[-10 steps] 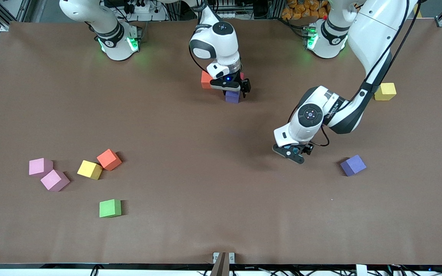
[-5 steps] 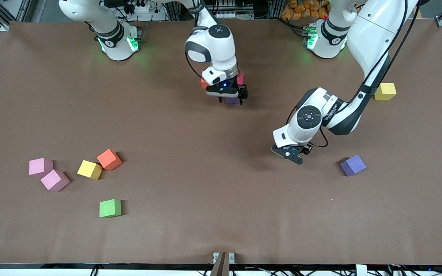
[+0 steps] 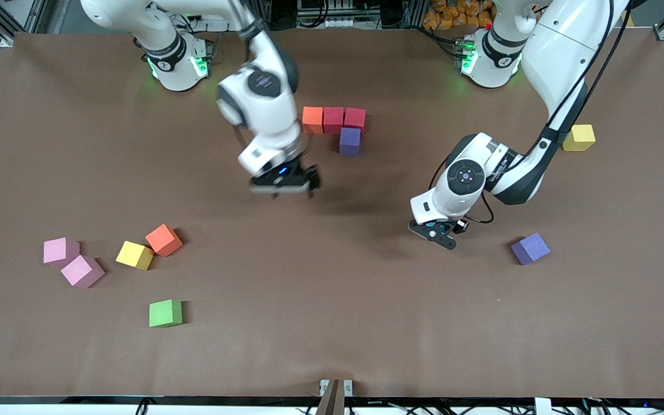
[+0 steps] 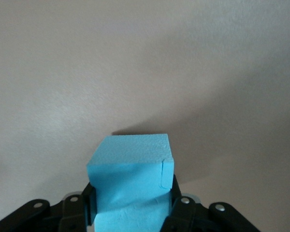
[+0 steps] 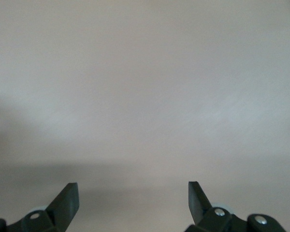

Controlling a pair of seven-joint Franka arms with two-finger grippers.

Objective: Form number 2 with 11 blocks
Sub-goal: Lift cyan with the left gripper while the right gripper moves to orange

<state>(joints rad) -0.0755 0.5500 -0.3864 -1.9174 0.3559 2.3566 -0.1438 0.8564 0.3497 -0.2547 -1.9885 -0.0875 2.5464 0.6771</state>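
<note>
The start of the number 2 lies near the robots' bases: an orange block [image 3: 312, 119] and two crimson blocks [image 3: 333, 119] [image 3: 355, 118] in a row, with a purple block [image 3: 350, 141] against the last one, nearer the camera. My left gripper [image 3: 438, 233] [image 4: 130, 195] is shut on a light blue block [image 4: 130, 162], low over the table; its fingers [image 4: 176, 193] press two sides of the block. My right gripper [image 3: 283, 185] [image 5: 131, 198] hangs open over bare table and holds nothing.
Loose blocks toward the right arm's end: two pink [image 3: 60, 251] [image 3: 82, 271], yellow [image 3: 135, 255], orange [image 3: 163, 240], green [image 3: 165, 313]. Toward the left arm's end lie a purple block [image 3: 530, 248] and a yellow block [image 3: 578, 138].
The right gripper has left the purple block by the row and swung away toward the right arm's end. The left gripper has closed on the light blue block.
</note>
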